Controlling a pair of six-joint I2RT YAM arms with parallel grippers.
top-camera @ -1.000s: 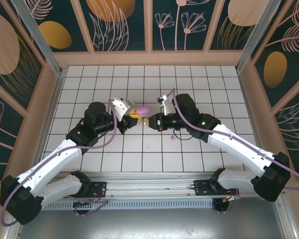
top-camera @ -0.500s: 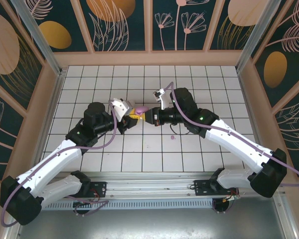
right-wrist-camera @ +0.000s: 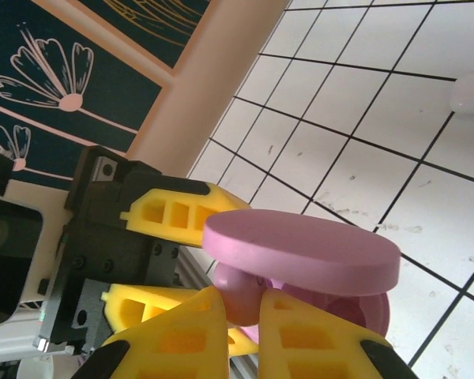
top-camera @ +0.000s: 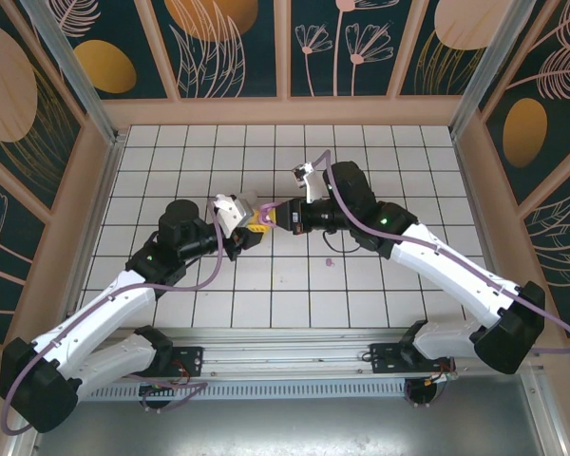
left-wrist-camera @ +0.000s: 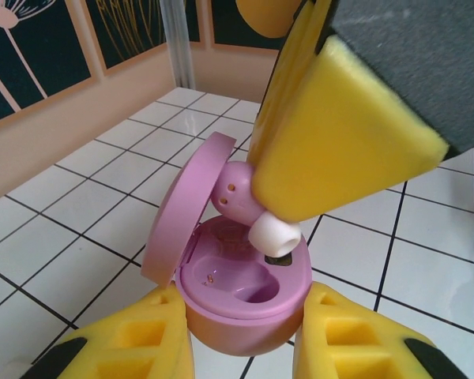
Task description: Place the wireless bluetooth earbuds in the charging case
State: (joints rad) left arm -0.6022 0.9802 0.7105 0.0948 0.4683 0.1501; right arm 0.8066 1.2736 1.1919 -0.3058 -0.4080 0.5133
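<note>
1. The table, white tiles with dark grout, is standing inside a wooden frame backed by dark floral wall panels.
2. The right jaws are pinching a pale purple earbud by its rounded body. They are presenting its white tip downward at the far well of the case. Whether the tip is touching the well cannot be told.
3. The left jaws are pressing on the lower shell of the purple charging case from both sides. They are holding it near the middle of the table with the lid hinged open. The near well is lying empty.
4. Handling, as a judgement:
   - The earbud is looking light, hard, glossy and rounded, so it is likely to twist or slip in the jaws. The body is the place to take it, leaving the tip end free to enter the well.
   - The case is looking rigid and smooth. It is best taken by the sides of the lower shell, clear of lid and hinge.
5. Count:
   - One purple case.
   - One purple earbud in the jaws.
   - One small purple piece lying loose on the table beside the right arm, probably the second earbud.
   - One white rounded item, cropped at the edge of the right wrist view and not identifiable.
</note>
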